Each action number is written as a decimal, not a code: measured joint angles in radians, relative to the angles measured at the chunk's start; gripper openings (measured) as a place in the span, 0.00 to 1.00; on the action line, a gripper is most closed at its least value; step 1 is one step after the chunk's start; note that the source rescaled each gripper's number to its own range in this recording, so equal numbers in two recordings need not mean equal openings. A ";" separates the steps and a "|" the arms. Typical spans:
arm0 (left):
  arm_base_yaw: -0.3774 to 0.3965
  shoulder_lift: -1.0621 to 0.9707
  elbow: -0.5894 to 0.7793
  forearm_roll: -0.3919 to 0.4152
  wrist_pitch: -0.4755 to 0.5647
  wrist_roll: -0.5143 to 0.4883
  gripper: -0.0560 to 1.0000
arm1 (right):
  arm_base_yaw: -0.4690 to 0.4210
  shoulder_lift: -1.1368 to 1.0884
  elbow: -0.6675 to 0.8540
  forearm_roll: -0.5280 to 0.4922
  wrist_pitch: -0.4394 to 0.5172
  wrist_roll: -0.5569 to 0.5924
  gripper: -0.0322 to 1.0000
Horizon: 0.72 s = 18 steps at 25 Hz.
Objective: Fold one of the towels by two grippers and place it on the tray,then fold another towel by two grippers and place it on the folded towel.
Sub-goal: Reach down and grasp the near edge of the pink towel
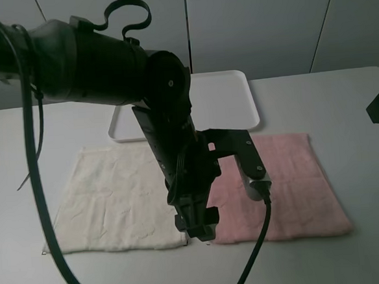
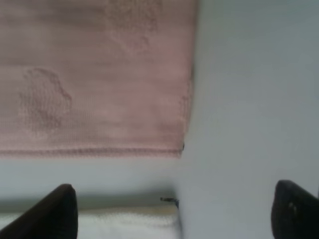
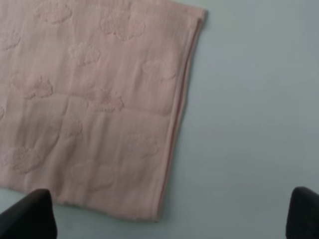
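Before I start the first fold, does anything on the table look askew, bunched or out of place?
Nothing stands out. The pink towel and the cream towel lie flat and unfolded side by side with a narrow gap between them, and the white tray sits squarely behind them.

1. Pink towel (image 1: 293, 187): unfolded, flat, roughly square, embossed blotchy pattern, right side.
2. Cream towel (image 1: 115, 199): unfolded, flat, just left of pink towel, narrow gap between.
3. White tray (image 1: 229, 100): behind both towels, near, not touching.
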 joint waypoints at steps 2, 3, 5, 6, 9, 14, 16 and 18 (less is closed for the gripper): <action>-0.019 0.014 -0.002 0.016 0.000 -0.010 1.00 | -0.004 0.024 -0.013 0.000 0.000 0.000 1.00; -0.029 0.019 -0.005 0.021 0.002 -0.015 1.00 | -0.004 0.038 -0.021 0.000 0.002 0.000 1.00; -0.045 0.025 -0.005 0.034 0.000 -0.028 1.00 | -0.004 0.068 -0.027 0.000 0.007 0.000 1.00; -0.057 0.029 -0.007 0.043 -0.004 -0.037 1.00 | -0.004 0.081 -0.028 0.000 0.009 0.000 1.00; -0.083 0.052 -0.011 0.097 -0.008 -0.069 1.00 | -0.004 0.121 -0.028 -0.004 0.009 -0.009 1.00; -0.093 0.094 -0.029 0.125 -0.008 -0.095 1.00 | -0.004 0.154 -0.028 -0.008 0.007 -0.018 1.00; -0.095 0.106 -0.032 0.129 -0.008 -0.097 1.00 | -0.004 0.156 -0.028 -0.008 0.007 -0.023 1.00; -0.095 0.115 -0.039 0.131 -0.008 -0.097 1.00 | -0.004 0.157 -0.028 -0.010 0.007 -0.034 1.00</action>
